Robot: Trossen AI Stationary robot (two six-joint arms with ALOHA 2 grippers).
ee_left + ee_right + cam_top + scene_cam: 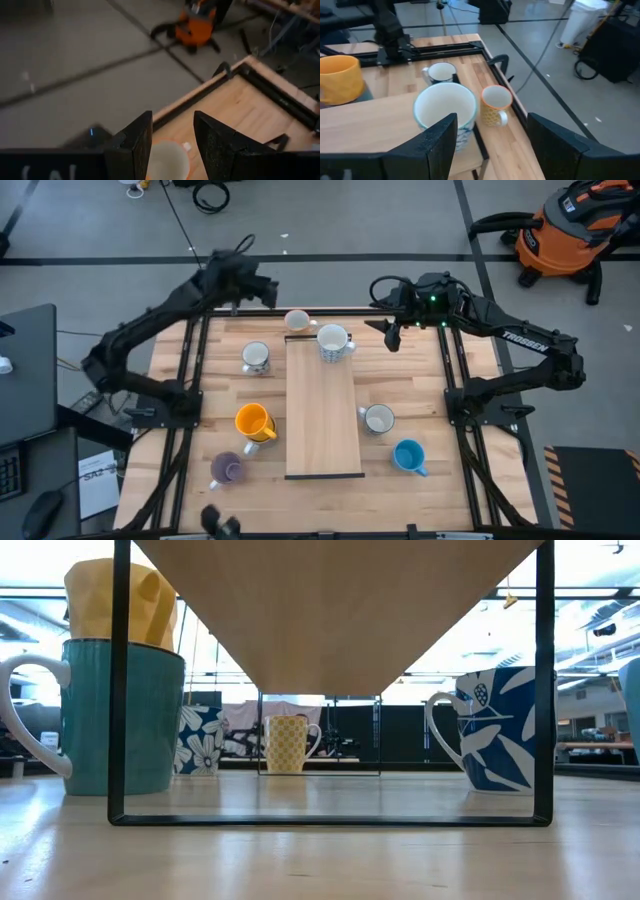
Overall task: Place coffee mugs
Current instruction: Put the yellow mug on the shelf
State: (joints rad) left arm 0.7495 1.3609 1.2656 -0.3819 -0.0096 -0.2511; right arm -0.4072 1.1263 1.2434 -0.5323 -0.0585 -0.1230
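A raised wooden shelf (323,410) runs down the table's middle. A white mug with a blue pattern (332,340) (445,112) stands on the shelf's far end. My right gripper (391,334) (492,145) hovers open just right of it, apart from it. An orange-rimmed patterned mug (297,320) (167,159) (495,104) stands at the table's far edge. My left gripper (270,290) (172,145) is open above and beyond it, and the mug shows between its fingers. A floral mug (256,357), a yellow (254,422), a purple (227,469), a white (378,418) and a blue mug (409,456) stand on the table.
The shelf stands on thin black frame legs (120,690) with open space beneath it. Black rails (195,380) line the table's left and right sides. An orange shop vacuum (570,230) sits on the floor beyond the far right corner.
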